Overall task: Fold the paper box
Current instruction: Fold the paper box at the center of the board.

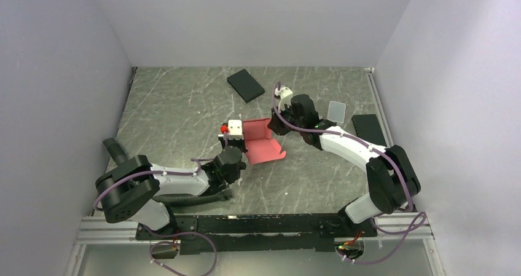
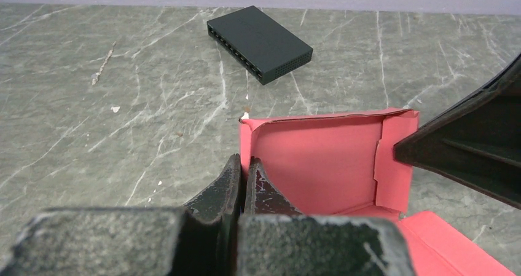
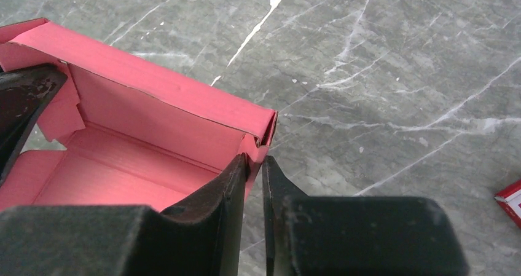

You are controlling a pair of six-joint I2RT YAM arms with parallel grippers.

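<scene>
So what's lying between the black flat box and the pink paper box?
Only bare marbled table between the black flat box and the pink paper box, plus a few tiny pale specks; the left wrist view shows it.

A grey counter (image 1: 178,110) veined with white carries a flat black box (image 1: 246,85) near its far edge. A second flat black slab (image 1: 368,128) lies by the right edge, with a pale translucent card (image 1: 336,111) just beside it. A tiny red-and-white carton (image 1: 233,128) sits mid-counter. Pale lavender walls (image 1: 61,73) enclose three sides.
</scene>
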